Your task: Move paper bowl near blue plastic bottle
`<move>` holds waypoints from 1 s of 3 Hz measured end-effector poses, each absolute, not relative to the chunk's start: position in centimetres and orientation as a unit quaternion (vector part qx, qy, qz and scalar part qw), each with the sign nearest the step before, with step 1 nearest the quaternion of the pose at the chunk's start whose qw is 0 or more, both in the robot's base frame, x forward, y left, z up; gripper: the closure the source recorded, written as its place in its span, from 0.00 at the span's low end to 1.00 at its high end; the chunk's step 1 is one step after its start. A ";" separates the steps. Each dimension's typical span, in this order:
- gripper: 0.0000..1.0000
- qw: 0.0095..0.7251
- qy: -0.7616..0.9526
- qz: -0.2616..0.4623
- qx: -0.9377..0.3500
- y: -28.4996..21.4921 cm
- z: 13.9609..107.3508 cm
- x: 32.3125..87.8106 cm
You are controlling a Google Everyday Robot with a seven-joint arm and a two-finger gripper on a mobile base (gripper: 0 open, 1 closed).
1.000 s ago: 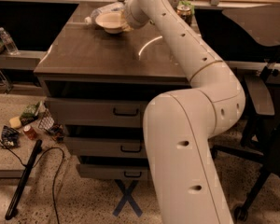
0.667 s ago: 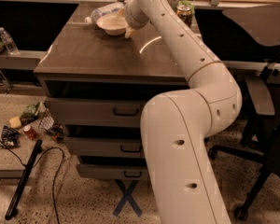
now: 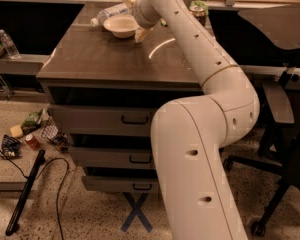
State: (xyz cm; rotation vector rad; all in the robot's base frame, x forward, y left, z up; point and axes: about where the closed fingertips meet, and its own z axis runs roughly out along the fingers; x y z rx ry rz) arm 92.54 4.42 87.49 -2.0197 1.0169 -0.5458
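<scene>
We note the arm (image 3: 210,84) stretched across the table (image 3: 105,64) to its far side. The bowl (image 3: 121,25) sits there, just in front of the lying bottle (image 3: 112,11), close or touching. The gripper (image 3: 140,33) is at the bowl's right rim; it is fully open and holds nothing. Risk, as we judge it: pushing further shoves the bottle, which rolls off the back
</scene>
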 end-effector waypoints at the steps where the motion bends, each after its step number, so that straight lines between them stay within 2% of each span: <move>1: 0.00 0.397 0.401 -0.215 -0.797 4.4 87.5 92.5; 2: 0.03 0.397 0.401 -0.215 -0.797 4.4 87.6 92.5; 3: 0.25 0.397 0.401 -0.215 -0.797 4.4 87.6 92.5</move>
